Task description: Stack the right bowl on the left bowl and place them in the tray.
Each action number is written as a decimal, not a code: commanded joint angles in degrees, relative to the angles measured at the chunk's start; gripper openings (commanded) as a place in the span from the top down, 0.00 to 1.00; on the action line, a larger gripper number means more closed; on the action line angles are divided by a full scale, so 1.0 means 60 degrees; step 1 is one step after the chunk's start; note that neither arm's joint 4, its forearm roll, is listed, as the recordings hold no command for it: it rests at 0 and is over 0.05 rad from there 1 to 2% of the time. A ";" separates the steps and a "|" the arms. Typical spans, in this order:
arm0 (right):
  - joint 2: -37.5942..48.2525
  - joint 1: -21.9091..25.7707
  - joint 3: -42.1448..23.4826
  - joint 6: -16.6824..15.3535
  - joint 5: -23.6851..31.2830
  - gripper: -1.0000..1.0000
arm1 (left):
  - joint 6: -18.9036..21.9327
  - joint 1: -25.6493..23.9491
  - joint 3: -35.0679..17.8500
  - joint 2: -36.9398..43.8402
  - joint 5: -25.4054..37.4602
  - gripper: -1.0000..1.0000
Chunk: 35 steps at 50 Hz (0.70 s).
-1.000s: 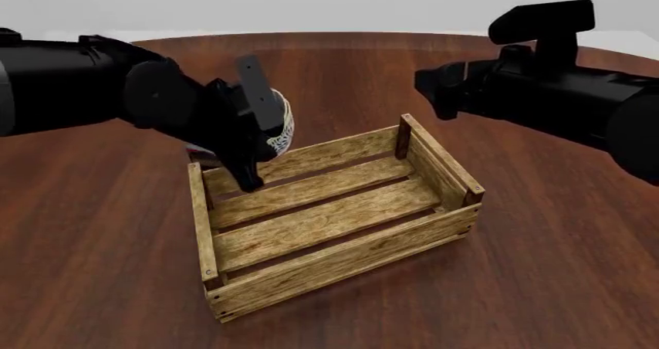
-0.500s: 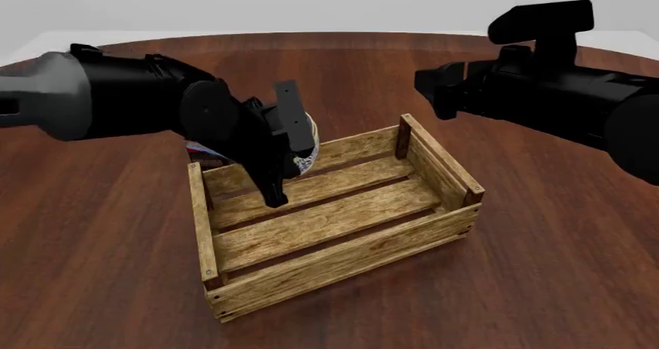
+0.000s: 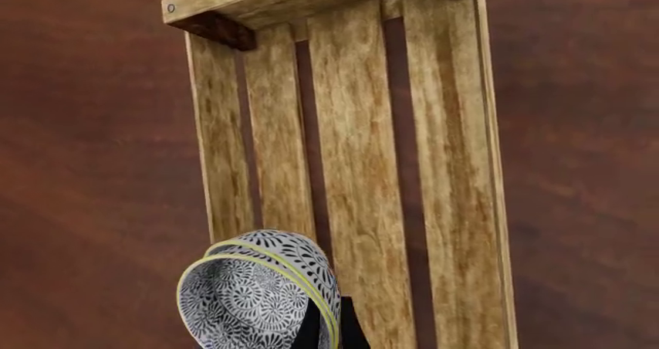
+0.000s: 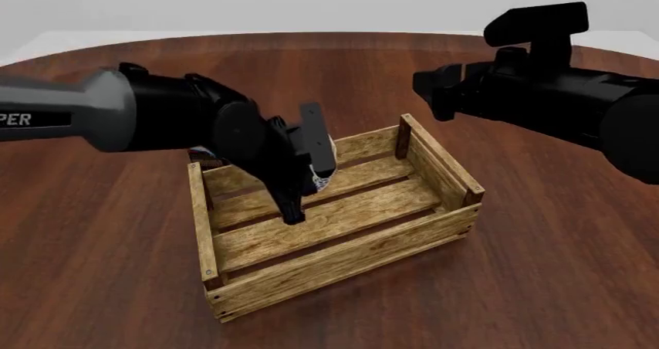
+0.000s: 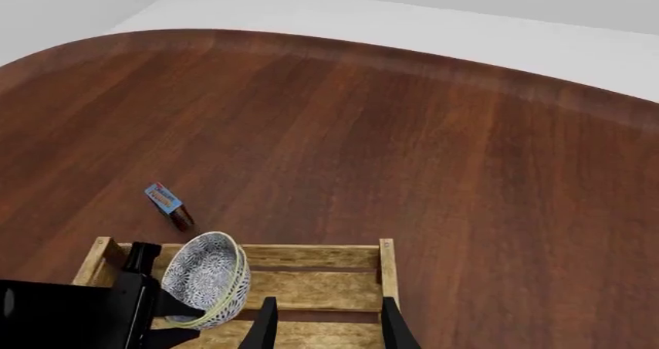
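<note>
Bowls [image 3: 258, 295], black-and-white patterned and nested, hung clamped in the left gripper [image 4: 305, 181] over the slatted light-brown wooden tray [image 4: 345, 268], awaiting lowering and release; the right gripper [image 5: 327, 322] stood parted.

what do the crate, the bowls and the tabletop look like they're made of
The tray looks like rough unfinished wood: pale grainy slats with gaps, darker corner posts. The stacked bowls in the left gripper look like glazed ceramic, hedged: black-and-white floral print, thin yellow-green rims, though nothing rules out plastic. The table looks like polished dark reddish wood or veneer: long streaked grain, soft sheen.
</note>
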 commanded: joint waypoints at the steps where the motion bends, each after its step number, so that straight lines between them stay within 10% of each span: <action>1: -0.0096 0.0108 0.0016 0.0046 0.0051 0.00 | -0.0443 -0.0336 -0.0080 0.0394 -0.0340 1.00; 35: -0.0288 0.0105 0.0057 0.0013 0.0135 0.00 | -0.0328 -0.0558 0.0138 0.1130 -0.0694 1.00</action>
